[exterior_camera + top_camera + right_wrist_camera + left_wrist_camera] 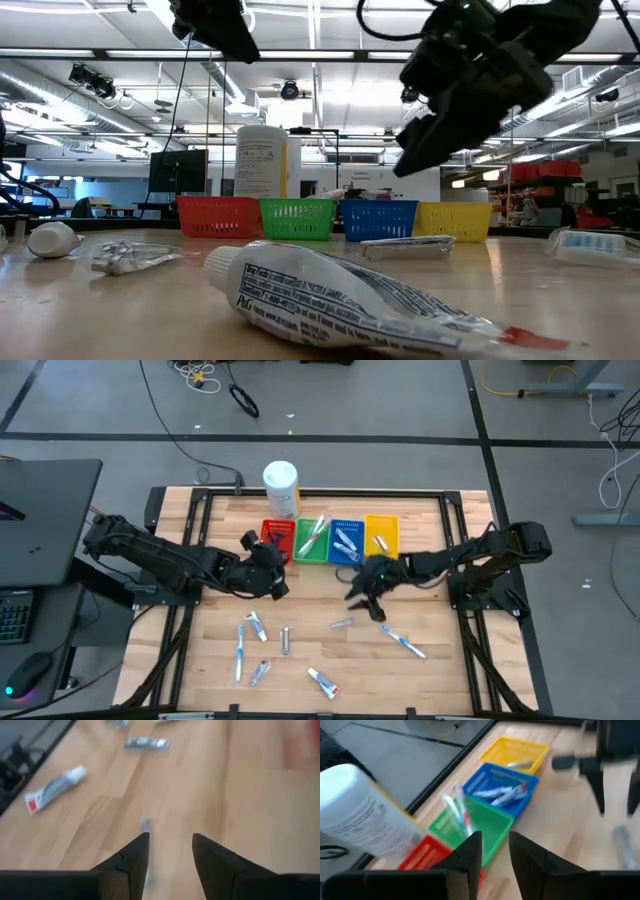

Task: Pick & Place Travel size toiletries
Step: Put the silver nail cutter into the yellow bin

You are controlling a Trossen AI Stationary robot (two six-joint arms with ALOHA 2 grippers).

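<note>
Left gripper hovers by the red bin, fingers slightly apart and empty. Toiletries lie loose on the tabletop: toothpaste tube, silvery packet, toothbrush. Right gripper hangs above the packet, open, holding nothing.

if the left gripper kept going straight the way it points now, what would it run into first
Most likely the green bin: in the wrist view the left gripper, fingers apart and empty, points at its near wall, with toothbrushes inside. Depth is unclear, so it might pass above the rim.
</note>
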